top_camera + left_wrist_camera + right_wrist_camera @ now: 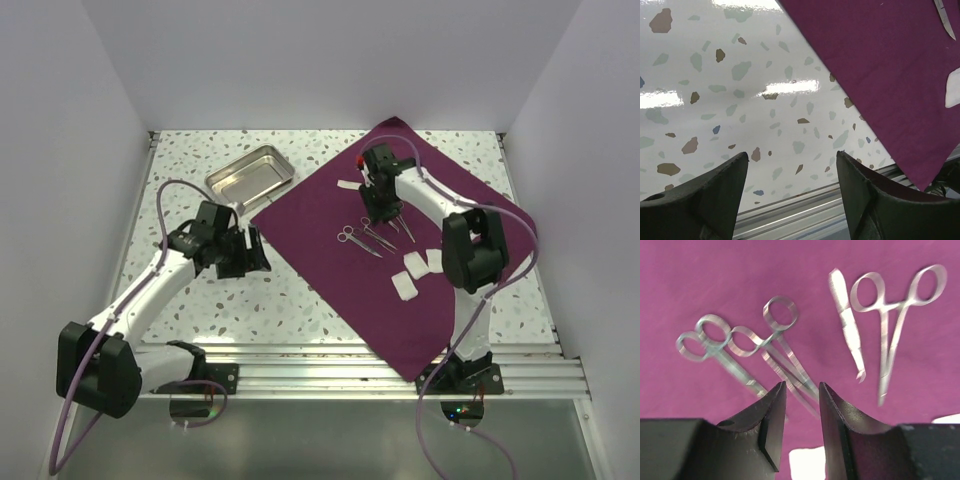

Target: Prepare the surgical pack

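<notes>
We log the right gripper (802,386) hovering over the forceps (777,345) on the purple cloth (330,250), its fingers a narrow gap apart and gripping nothing. The left gripper (792,162) gapes wide and empty above the speckled table (715,100). The steel tray (249,172) sits just beside the cloth.

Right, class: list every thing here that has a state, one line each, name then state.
Purple cloth: spread flat.
Steel tray: empty, off the cloth.
Scissors and forceps: lying loose on the cloth.
Gauze pads: loose on the cloth.
Left hand: open, empty.
Right hand: narrowly open, empty.
</notes>
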`<state>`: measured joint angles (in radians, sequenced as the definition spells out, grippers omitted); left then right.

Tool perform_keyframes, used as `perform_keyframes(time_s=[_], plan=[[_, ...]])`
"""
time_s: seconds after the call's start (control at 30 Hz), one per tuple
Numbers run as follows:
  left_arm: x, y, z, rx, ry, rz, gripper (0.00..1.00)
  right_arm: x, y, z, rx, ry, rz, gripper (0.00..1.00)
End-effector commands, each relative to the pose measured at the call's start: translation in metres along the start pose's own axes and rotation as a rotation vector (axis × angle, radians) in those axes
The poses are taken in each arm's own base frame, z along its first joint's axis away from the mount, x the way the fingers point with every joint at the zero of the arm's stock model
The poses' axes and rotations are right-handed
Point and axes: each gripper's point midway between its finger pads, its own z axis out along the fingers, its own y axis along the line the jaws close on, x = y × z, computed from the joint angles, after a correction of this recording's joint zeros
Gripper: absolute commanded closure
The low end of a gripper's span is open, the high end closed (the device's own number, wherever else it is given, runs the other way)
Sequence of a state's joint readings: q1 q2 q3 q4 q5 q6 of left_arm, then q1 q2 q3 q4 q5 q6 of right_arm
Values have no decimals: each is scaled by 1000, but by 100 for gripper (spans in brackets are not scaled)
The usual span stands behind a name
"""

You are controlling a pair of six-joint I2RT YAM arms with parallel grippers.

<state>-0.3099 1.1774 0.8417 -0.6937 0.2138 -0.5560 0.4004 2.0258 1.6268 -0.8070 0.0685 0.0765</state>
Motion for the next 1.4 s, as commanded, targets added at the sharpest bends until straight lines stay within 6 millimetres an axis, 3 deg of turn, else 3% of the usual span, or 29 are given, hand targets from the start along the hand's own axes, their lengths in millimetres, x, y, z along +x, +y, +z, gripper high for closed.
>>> perform_keyframes(time_s=[0.0,0.27,0.5,0.6,0.63,0.77,0.97,1.1,1.13,1.17,1.2,1.23,1.27,1.3,1.37], plan=[[-23,-20,-5,69,-58,61,25,-22,-25,10,123,-43,-20,64],[-24,-21,1,71,-39,70,26,-19,-51,32,142,6,-8,58],[-26,-22,4,72,-32,71,27,-18,-50,45,103,22,7,61],[-26,-22,6,72,-25,72,27,-16,-49,46,94,26,13,73],[-28,-23,5,72,-30,73,28,-16,-48,45,90,27,16,85],[-32,-32,3,105,-29,67,29,-19,-44,36,69,7,21,100],[-44,-60,-4,211,-39,19,28,-30,-32,15,0,-36,49,100],[-64,-95,-12,352,-57,-43,23,-33,0,-31,-110,-80,118,100],[-68,-102,-13,382,-60,-60,22,-35,20,-55,-204,-125,114,100],[-71,-109,-14,414,-53,-113,22,-31,32,-66,-253,-138,115,100],[-77,-122,-16,481,-64,-114,22,-16,44,-66,-295,-119,141,100],[-78,-127,-16,505,-55,-162,23,-11,72,-91,-419,-143,118,100],[-78,-133,-17,534,-53,-172,23,-9,87,-99,-474,-173,106,100],[-84,-143,-20,572,-79,-163,24,12,98,-94,-496,-129,132,100],[-85,-152,-21,595,-78,-194,25,25,131,-122,-581,-177,89,100]])
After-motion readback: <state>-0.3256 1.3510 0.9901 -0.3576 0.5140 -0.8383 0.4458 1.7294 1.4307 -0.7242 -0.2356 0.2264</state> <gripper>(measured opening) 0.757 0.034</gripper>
